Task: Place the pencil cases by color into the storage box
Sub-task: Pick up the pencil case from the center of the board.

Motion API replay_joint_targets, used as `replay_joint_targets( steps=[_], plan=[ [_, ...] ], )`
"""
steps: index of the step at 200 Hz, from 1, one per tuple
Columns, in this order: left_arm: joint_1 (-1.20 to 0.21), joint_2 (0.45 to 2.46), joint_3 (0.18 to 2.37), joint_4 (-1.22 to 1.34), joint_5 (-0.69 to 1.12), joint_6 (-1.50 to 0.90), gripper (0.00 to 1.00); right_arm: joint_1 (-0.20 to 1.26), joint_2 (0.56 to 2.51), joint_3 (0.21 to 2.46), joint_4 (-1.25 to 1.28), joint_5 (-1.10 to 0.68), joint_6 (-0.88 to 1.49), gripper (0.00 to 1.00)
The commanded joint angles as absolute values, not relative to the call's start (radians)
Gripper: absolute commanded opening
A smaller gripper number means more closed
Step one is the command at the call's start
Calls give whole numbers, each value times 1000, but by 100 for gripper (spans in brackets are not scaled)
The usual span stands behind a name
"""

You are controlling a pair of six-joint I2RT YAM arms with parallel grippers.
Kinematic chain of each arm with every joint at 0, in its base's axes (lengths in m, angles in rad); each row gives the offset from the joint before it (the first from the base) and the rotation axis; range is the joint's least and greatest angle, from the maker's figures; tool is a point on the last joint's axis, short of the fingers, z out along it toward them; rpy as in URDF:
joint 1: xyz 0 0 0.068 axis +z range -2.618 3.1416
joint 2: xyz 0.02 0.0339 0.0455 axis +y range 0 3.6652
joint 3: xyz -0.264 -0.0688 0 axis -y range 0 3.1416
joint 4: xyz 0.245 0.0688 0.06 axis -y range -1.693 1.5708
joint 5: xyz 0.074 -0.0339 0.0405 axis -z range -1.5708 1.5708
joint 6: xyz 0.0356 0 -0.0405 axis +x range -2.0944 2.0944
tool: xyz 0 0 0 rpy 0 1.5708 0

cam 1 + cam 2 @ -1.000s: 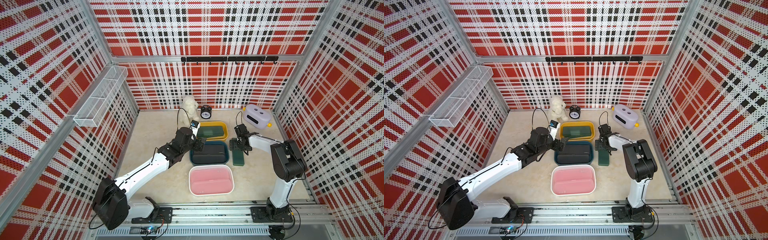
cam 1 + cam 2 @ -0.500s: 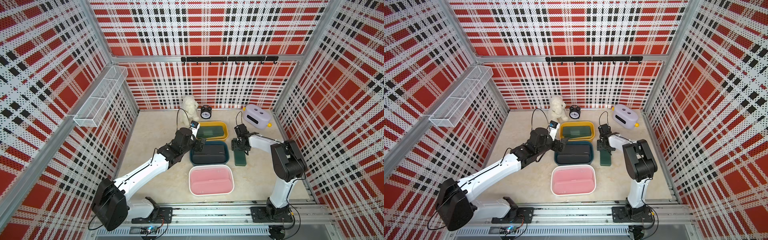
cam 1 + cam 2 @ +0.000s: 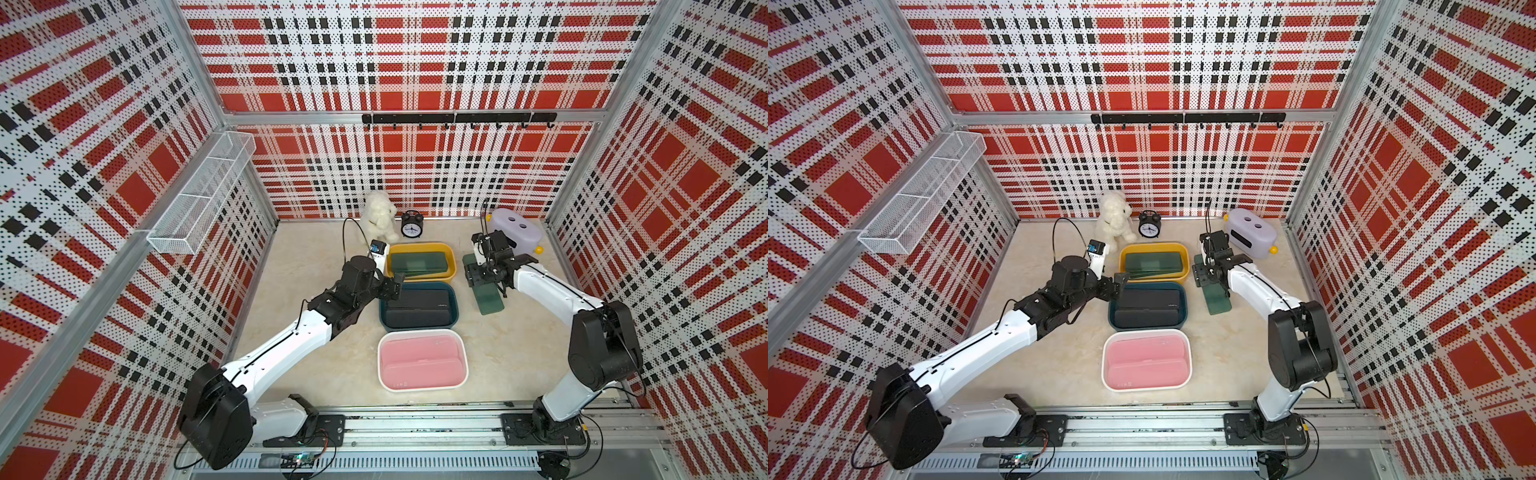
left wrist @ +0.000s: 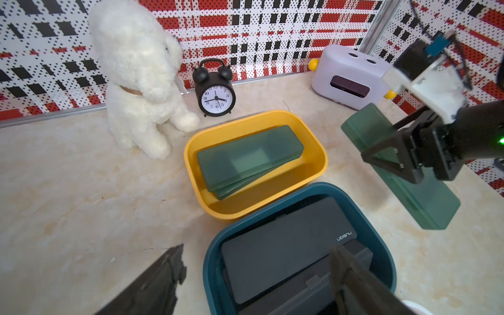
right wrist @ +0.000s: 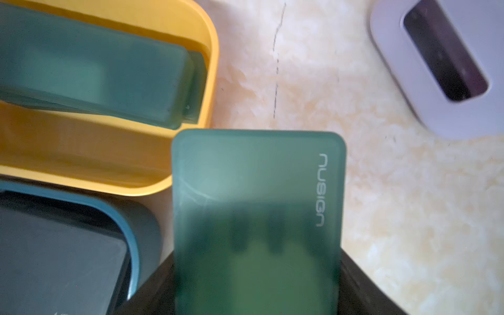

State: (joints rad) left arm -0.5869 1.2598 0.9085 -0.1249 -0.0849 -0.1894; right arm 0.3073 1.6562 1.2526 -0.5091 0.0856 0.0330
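Since a second ago the right gripper [image 3: 485, 278] has drawn its jaws in, and they now clench across the width of the loose green case [image 3: 491, 301]; the right wrist view shows that case filling the gap between them. It hangs toward the desk's back edge, just beside the yellow tub [image 3: 419, 245] on the side nearer the desk's right edge, crosswise to the tub's length. It is already off the desk. The other green cases [image 3: 419, 262] are stacked in the yellow tub, the black cases [image 3: 417, 305] fill the blue tub [image 3: 455, 308], and the pink cases [image 3: 422, 359] fill the white tub [image 3: 422, 332], so we judge this the last case to sort. We want to lift it straight up until it clears the yellow rim, turn it a quarter turn to match the tub's length, then lower it flat onto the stack. The grip sits nearer the case's back end, so the front end may sag and catch the rim. The left gripper [image 3: 395, 289] hovers at the blue tub's edge nearer the desk's left edge, jaws parted and empty.
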Motion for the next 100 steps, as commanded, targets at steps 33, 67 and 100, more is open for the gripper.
replay_joint_targets(
  steps=[33, 67, 100],
  plan=[
    [-554, 1208, 864, -35, -65, -254, 87, 324, 1597, 1293, -345, -80, -342, 51],
    [-525, 1175, 836, -11, -50, -281, 87, 329, 1636, 1363, -313, -154, -456, 49],
    [-508, 1151, 815, -9, -51, -291, 87, 368, 1697, 1446, -326, -209, -587, 50]
  ],
)
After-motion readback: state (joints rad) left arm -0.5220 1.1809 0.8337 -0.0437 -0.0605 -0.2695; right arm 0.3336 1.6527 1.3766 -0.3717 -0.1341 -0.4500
